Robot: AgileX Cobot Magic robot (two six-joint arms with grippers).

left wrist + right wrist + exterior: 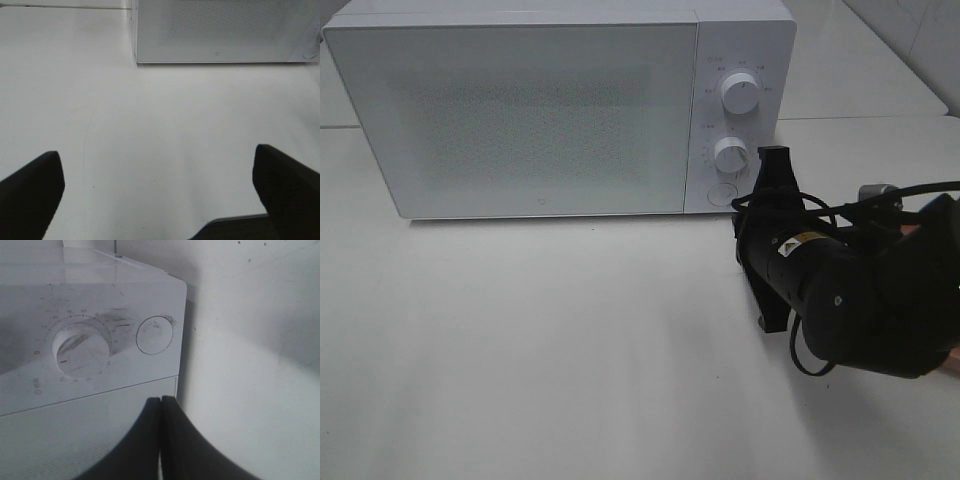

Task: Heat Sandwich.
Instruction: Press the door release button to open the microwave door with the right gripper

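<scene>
The white microwave (520, 110) stands at the back of the table with its door closed. The sandwich is out of view. My right gripper (775, 155) is shut with nothing in it, and its tips sit just in front of the control panel, beside the lower dial (731, 155) and the round button (721, 193). In the right wrist view the shut right gripper (161, 399) points at the panel near that round button (155, 334) and the lower dial (82, 347). My left gripper (156, 152) is open and empty over bare table, facing the microwave's (225, 30) front.
An upper dial (741, 92) sits above the lower one on the panel. The white table (520, 340) spreads out in front of the microwave. The right arm's black body and cables (860, 290) fill the right side of the table.
</scene>
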